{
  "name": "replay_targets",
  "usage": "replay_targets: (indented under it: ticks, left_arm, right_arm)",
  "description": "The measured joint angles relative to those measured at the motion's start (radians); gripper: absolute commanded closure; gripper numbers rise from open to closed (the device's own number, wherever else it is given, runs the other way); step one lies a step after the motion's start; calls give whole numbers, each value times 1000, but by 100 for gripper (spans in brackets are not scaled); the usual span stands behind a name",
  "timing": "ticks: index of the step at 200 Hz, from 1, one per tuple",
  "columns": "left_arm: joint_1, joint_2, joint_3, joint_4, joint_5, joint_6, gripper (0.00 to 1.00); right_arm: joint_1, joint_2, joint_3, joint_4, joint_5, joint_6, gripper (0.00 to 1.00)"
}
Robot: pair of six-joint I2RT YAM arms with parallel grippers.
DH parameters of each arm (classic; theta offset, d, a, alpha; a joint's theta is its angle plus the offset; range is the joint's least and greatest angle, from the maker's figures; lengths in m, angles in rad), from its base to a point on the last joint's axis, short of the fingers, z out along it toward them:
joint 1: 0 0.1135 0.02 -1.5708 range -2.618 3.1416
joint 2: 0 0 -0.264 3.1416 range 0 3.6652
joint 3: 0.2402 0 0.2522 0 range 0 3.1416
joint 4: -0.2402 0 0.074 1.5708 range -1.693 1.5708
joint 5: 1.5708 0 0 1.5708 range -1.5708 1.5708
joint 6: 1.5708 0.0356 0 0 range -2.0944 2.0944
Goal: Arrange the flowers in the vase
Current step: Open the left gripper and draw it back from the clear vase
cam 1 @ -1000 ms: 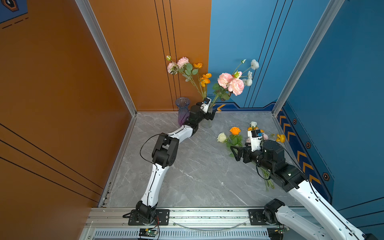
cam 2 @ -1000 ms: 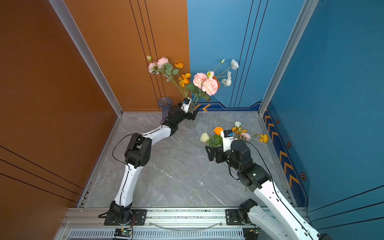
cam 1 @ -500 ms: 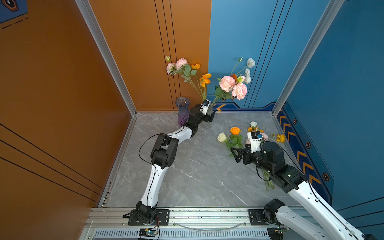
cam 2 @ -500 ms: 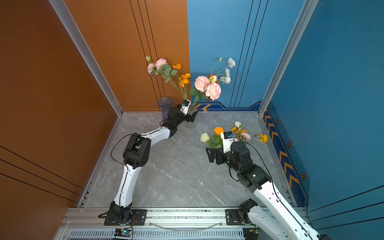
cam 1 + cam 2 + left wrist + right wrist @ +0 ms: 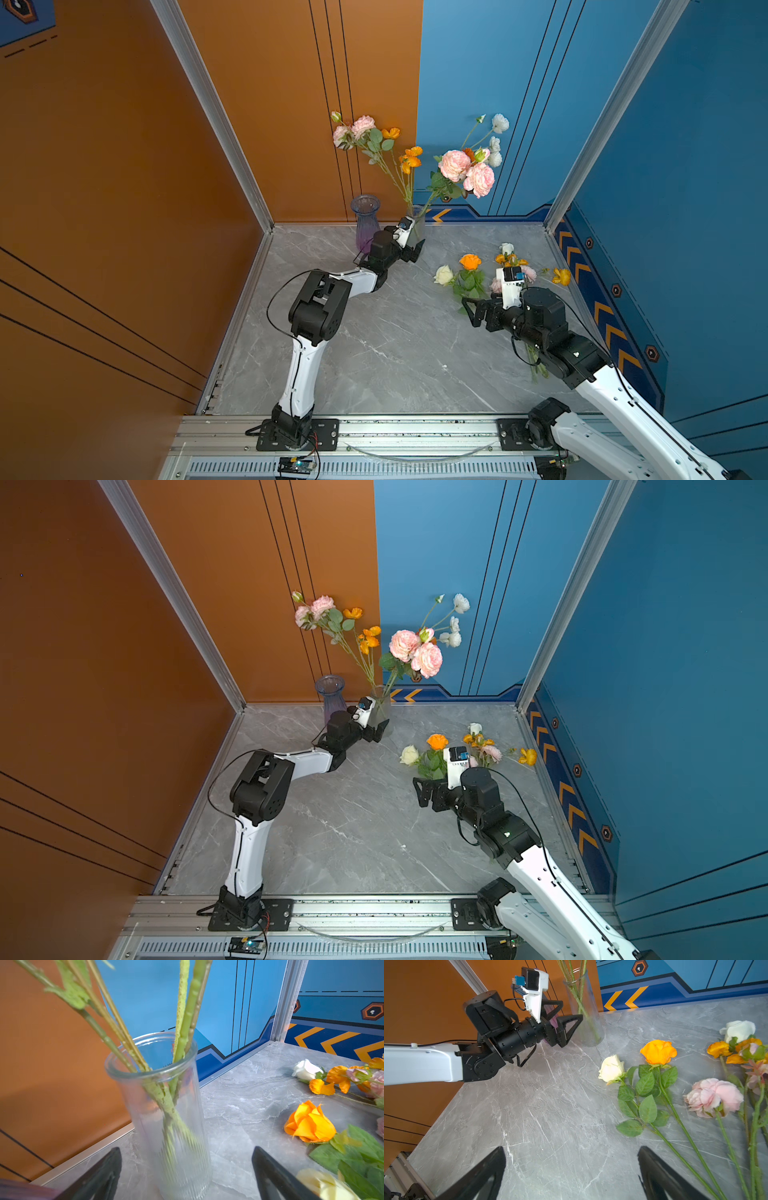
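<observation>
A clear ribbed glass vase (image 5: 417,226) (image 5: 380,712) (image 5: 166,1118) (image 5: 584,1012) stands at the back of the table with several flowers in it: pink blooms (image 5: 466,171), white and orange ones. My left gripper (image 5: 415,250) (image 5: 379,731) (image 5: 187,1148) (image 5: 571,1009) is open, around the vase's mid-height; the vase stands between its fingers, untouched. More flowers lie at the right: an orange rose (image 5: 470,261) (image 5: 658,1051), a cream rose (image 5: 443,274) (image 5: 611,1068), a pink bloom (image 5: 714,1095). My right gripper (image 5: 473,312) (image 5: 420,791) (image 5: 571,1149) hovers open and empty beside their stems.
A purple glass vase (image 5: 365,220) (image 5: 330,696) stands empty just left of the clear one, behind my left wrist. Orange and blue walls close in the back and sides. A metal rail (image 5: 395,432) runs along the front edge.
The blooms in the clear vase have swayed a little and settled. My left gripper has dropped slightly lower at the vase. The right arm has hardly moved.
</observation>
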Motion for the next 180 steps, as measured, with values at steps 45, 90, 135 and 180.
replay_targets:
  ticks: [45,90,135,180]
  left_arm:
    - [-3,-73,-142,64,-6,0,2]
    - [-39,-238,-384,114,-52,19,2]
    - [-47,-496,-612,158,-96,80,1]
    - [93,-527,-607,182,-164,74,2]
  right_arm:
    - [0,-11,-11,5,4,14,0]
    - [4,-27,-68,15,3,25,0]
    - [34,-19,-96,66,2,26,0]
    - [123,154,-12,136,7,31,0]
